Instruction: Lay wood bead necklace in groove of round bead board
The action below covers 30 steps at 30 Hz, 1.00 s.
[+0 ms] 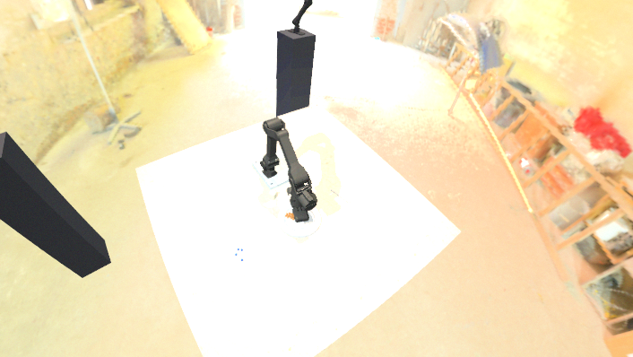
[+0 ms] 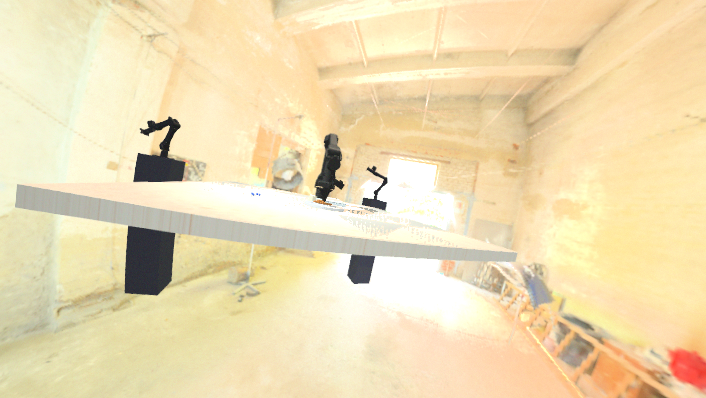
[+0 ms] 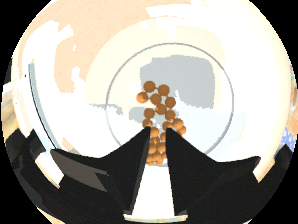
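The orange-brown wood bead necklace point(image 1: 290, 215) point(image 2: 322, 202) point(image 3: 156, 99) lies bunched in a narrow heap on the white round bead board. The board point(image 1: 303, 231) point(image 3: 200, 132) shows a thin grey ring, its groove; the beads are mostly inside that ring, and the lower ones reach its near edge. My gripper point(image 1: 301, 218) point(image 2: 321, 199) point(image 3: 159, 131) is low over the board, its fingertips close together with several beads between them. It looks shut on the near part of the necklace. Some beads show just outside the right finger. Finger-to-bead contact is partly hidden.
Several small blue dots point(image 1: 242, 259) point(image 2: 255, 194) are on the white table point(image 1: 359, 269) point(image 2: 200, 220), away from the board. The arm's pale base plate point(image 1: 272, 183) is behind the board. Black pillars point(image 1: 293, 72) point(image 2: 150, 260) stand beyond the table edge, some bearing other arms.
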Available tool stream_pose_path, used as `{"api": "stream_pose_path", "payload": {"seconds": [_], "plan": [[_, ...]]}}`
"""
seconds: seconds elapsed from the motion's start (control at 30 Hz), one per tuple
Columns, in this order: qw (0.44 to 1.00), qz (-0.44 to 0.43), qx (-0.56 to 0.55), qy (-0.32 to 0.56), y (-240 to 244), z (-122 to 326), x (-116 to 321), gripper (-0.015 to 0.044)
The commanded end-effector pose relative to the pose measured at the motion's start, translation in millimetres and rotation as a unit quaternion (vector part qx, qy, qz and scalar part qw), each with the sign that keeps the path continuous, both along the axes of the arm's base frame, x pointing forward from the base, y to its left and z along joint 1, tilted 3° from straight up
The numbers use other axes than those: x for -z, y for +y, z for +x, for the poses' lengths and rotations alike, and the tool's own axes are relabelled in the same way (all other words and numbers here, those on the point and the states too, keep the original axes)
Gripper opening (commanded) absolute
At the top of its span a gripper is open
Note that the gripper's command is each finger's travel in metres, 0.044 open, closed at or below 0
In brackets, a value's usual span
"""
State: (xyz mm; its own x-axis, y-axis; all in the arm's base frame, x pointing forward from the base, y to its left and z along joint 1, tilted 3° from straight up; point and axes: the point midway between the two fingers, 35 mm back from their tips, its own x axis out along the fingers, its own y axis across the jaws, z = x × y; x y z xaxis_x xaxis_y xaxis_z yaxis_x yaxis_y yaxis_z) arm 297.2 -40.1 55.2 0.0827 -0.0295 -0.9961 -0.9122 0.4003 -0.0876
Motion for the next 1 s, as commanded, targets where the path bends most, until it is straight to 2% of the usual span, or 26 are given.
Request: {"api": "stream_pose_path", "payload": {"seconds": [0.0,0.37,0.97], "plan": [[1.000,0.000,0.000,0.001,0,0,0,0.0158],[1.000,-0.001,0.002,0.003,0,-2,-9,0.0440],[1.000,-0.001,0.003,0.004,1,-4,-11,0.0440]]}}
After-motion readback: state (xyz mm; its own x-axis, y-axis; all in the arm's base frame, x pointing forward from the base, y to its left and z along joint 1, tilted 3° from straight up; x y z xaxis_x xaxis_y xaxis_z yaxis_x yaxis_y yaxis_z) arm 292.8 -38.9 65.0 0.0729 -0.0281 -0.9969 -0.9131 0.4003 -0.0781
